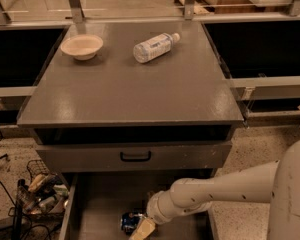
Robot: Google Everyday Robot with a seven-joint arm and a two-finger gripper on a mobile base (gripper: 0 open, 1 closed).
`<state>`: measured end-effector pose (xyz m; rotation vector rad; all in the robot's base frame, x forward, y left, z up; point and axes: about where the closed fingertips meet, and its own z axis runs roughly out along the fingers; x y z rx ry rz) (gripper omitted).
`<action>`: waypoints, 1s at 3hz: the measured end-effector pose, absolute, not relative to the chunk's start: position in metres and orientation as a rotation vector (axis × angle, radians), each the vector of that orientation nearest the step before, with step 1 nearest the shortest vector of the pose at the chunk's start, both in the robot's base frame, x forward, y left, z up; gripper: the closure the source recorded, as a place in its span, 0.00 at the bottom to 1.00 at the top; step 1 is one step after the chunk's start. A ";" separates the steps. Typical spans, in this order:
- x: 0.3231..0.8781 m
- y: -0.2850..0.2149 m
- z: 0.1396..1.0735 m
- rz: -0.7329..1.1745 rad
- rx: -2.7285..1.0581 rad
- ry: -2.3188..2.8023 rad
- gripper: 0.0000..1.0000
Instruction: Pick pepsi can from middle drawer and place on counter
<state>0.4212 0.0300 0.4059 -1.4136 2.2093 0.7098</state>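
Tool (141, 229) sits low at the near edge of the view, inside the pulled-out wide grey middle drawer (102, 201), on the end of a white jointed arm (220, 188) reaching in from the right. One tan part of the tool shows, lying just right of the small dark-blue pepsi can (129, 221) and touching or nearly touching it. Whether the tool is apart, together or clamped on the can cannot be told from here; most of it is cut off at the near edge.

Pepsi can rests on the drawer's flat floor, toward the near middle. It looks to be on its side, though this is not certain.

Grey drawer front with a black handle (135, 156) is above the open drawer and closed flush under the bench.

Broad flat grey bench (130, 91) carries two items, both toward the far side and well apart from each other. A shallow cream bowl (82, 46) stands upright at far left. A clear plastic bottle with a white label (155, 46) lies on its side at far centre, cap pointing far-right.

Wire basket of mixed clutter (40, 189) stands on the speckled floor just left of the open drawer, with dark cables near it.
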 end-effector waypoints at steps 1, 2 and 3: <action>0.417 0.039 0.379 0.770 -1.423 2.221 0.00; 0.417 0.039 0.379 0.770 -1.423 2.221 0.00; 0.421 0.050 0.357 0.855 -1.436 2.221 0.00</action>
